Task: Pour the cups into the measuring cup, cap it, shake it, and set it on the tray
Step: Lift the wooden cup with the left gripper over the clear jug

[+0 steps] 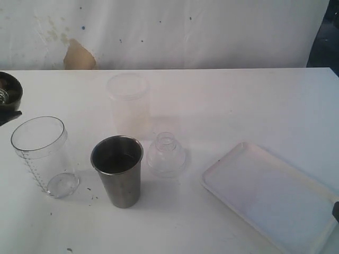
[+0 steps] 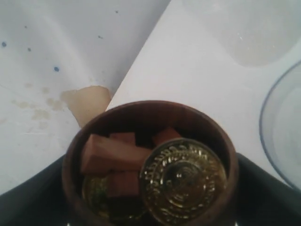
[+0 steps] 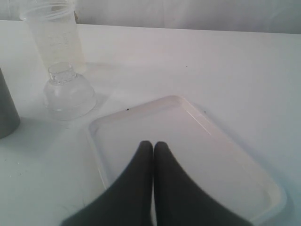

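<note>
My left gripper (image 2: 150,193) is shut on the brown wooden cup (image 2: 150,160), with a dark finger on each side of it. The cup holds brown blocks and gold coins and is at the far left edge of the table (image 1: 8,89). The clear measuring cup (image 1: 42,156) with scale marks stands open just in front of it; its rim (image 2: 277,136) shows beside the wooden cup. The steel tumbler (image 1: 117,169) stands upright right of the measuring cup. My right gripper (image 3: 153,146) is shut and empty above the white tray (image 3: 188,106), which lies at the front right (image 1: 238,153).
A clear dome-shaped lid (image 1: 166,154) rests on the table between the tumbler and the tray. Behind it stands a frosted white plastic cup (image 1: 128,103). A stained white wall backs the table.
</note>
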`<state>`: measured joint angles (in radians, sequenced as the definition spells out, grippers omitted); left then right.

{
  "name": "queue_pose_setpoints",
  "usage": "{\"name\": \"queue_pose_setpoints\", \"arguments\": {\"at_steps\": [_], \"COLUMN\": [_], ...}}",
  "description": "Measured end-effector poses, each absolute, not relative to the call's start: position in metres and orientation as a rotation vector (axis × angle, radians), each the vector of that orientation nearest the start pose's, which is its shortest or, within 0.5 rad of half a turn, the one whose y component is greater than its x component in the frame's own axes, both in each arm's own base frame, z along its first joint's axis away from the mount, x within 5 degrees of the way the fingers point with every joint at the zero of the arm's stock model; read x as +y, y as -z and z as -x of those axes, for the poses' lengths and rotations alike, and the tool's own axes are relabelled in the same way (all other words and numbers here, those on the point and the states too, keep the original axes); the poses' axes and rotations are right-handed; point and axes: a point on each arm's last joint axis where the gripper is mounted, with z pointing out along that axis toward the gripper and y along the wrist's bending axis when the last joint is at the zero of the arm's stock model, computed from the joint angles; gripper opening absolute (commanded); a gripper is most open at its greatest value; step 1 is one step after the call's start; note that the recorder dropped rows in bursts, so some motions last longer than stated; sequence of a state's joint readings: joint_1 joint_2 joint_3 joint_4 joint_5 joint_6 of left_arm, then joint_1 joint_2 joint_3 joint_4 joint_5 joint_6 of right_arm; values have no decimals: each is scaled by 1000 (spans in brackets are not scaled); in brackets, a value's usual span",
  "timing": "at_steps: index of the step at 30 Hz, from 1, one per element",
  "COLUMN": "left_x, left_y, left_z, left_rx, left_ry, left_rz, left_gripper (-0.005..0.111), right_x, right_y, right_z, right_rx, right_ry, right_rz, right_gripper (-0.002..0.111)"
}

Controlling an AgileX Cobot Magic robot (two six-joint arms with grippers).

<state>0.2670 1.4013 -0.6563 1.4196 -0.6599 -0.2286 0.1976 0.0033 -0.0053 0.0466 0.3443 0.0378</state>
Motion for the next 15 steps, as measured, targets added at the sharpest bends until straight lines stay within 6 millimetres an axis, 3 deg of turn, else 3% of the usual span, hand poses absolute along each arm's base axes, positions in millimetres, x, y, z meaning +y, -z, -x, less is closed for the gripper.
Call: {"name": "queue_pose_setpoints", "arguments": {"at_steps": [7,15], "left_x": [4,-14], "left_y": [-239,-253], "left_z": [-265,-256], "left_rx": [1618,1499], "left_ry": [-407,-475], "left_rz": [-1315,-1427], "left_gripper": [0,0], "right_x": [12,12], "right_y": [-184,-184], "right_z": [-52,-52], "right_rx": [1827,1827], "right_ry": [-211,-211], "right_rz": [117,117], "right_gripper": [0,0]}}
